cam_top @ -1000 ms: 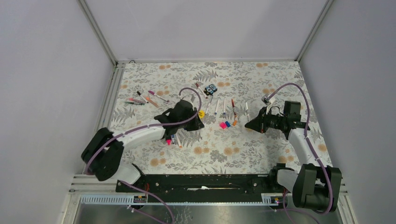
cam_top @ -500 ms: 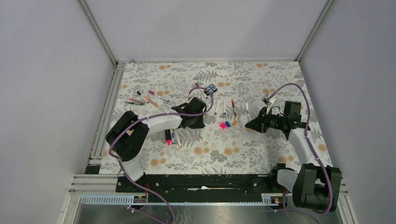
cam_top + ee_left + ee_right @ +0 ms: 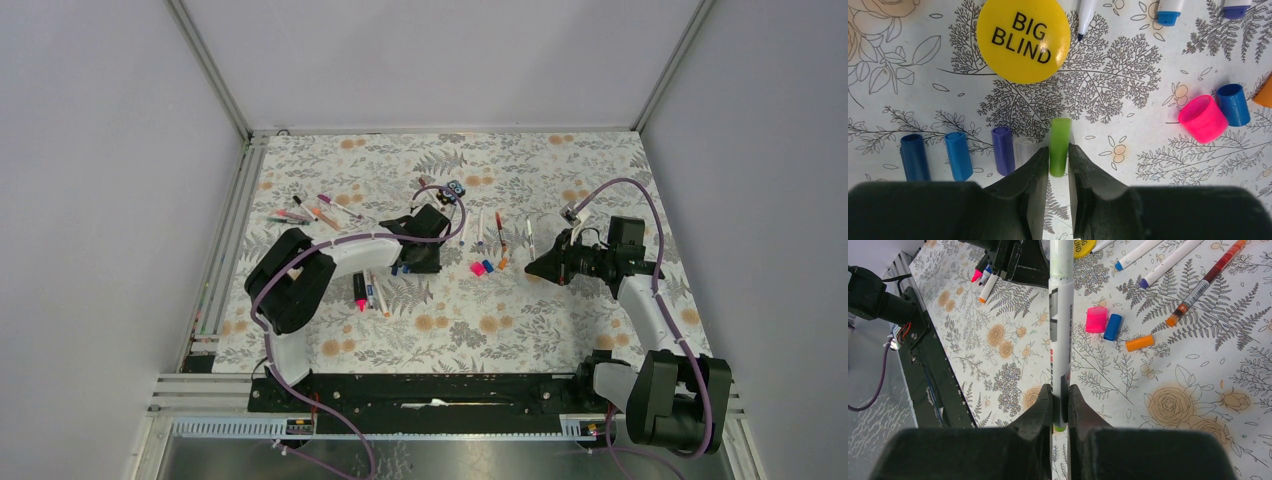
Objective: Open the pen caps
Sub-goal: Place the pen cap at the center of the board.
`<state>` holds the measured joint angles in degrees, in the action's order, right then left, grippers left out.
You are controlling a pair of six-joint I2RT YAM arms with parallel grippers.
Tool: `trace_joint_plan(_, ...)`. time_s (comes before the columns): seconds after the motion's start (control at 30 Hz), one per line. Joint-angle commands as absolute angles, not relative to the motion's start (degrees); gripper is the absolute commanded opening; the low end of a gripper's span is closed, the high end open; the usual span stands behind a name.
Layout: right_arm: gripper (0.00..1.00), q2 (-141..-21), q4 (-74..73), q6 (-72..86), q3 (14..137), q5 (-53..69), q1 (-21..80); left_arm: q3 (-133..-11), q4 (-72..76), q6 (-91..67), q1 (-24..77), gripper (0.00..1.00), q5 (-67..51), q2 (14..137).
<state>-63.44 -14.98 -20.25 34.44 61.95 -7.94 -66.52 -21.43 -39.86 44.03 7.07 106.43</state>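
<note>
We start at the left pincer [image 3: 1058, 150]: a green cap [image 3: 1060, 134] sits on the table [image 3: 1148, 75] right between its fingertips, poking out ahead of them. Do the jaws grip it or merely flank it? We cannot tell. Just to this pincer's left we see a clear cap [image 3: 1024, 150], a purple cap [image 3: 1003, 150] and two blue caps [image 3: 958, 155] in a row; ahead lies a yellow disc [image 3: 1023, 37]. Over to the right pincer [image 3: 1060, 387]: clamped tight on a white pen [image 3: 1060, 315], which points straight out ahead of it.
</note>
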Motion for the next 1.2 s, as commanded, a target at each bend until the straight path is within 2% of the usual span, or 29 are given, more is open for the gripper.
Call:
trace_joint_plan(0.0,0.00,-63.3,-15.7,-21.4,36.2,62.4,-8.2,-68.3,-23.2,-38.4,44.2,0.26,8.8,106.9)
trace_joint_plan(0.4,0.00,-63.3,-15.7,-21.5,36.1,62.3,-8.2,-69.7,-23.6,-38.0,44.3,0.35,5.3,106.3)
trace_joint_plan(0.53,0.00,-63.9,-15.7,-21.2,36.3,61.3,-8.2,-69.8,-23.6,-38.0,44.3,0.42,4.7,103.0)
trace_joint_plan(0.67,0.00,-66.1,-14.4,-18.0,37.3,55.9,-8.2,-70.0,-23.6,-37.4,44.3,0.53,5.4,98.5)
trace_joint_plan(0.83,0.00,-71.5,-11.7,-11.9,40.2,47.1,-8.0,-67.5,-21.6,-35.7,44.1,0.60,6.8,91.9)
trace_joint_plan(1.1,0.00,-83.1,-11.2,-4.9,47.5,33.2,-2.2,-52.5,-7.4,-31.4,41.1,0.82,6.1,75.2)
trace_joint_plan(1.17,0.00,-86.3,-11.5,-3.7,50.0,30.6,-0.5,-49.2,-4.9,-31.5,39.6,0.96,6.6,71.7)
